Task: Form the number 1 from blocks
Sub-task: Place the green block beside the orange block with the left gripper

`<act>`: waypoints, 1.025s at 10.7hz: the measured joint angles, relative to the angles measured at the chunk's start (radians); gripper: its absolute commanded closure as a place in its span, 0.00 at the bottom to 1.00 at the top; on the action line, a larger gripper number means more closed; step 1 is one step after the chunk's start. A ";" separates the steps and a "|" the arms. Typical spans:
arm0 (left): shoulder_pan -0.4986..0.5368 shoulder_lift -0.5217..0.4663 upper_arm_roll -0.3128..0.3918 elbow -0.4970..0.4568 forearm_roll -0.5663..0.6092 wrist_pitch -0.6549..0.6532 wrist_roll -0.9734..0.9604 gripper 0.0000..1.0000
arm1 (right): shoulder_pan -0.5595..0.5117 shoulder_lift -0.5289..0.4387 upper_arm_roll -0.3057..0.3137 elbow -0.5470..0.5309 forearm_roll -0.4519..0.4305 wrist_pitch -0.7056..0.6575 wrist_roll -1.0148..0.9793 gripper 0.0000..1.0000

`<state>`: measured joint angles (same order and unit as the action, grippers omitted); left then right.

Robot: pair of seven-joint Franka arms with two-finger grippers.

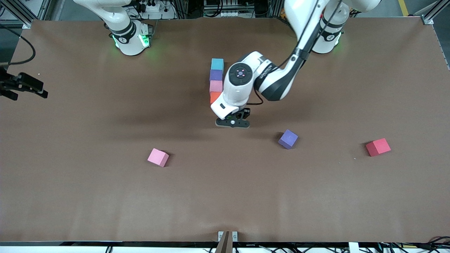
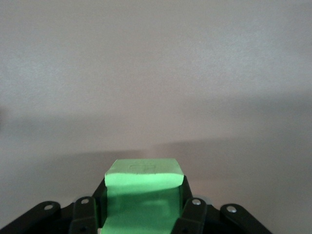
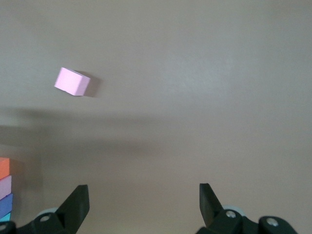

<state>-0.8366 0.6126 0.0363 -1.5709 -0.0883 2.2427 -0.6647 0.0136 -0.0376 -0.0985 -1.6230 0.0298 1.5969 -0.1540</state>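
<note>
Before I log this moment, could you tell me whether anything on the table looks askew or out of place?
Nothing looks damaged. Three blocks lie loose and turned at angles, nearer the camera than the neat column: a pink block, a purple block and a red block. The left gripper holds a green block; the right gripper waits open.
</note>
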 measured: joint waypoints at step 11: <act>-0.214 0.119 0.126 0.044 -0.137 0.113 0.000 1.00 | 0.037 -0.021 -0.010 0.016 -0.019 -0.022 0.071 0.00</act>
<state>-1.0511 0.7320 0.1621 -1.5265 -0.2252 2.3560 -0.6650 0.0509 -0.0582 -0.1082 -1.6074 0.0106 1.5750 -0.0831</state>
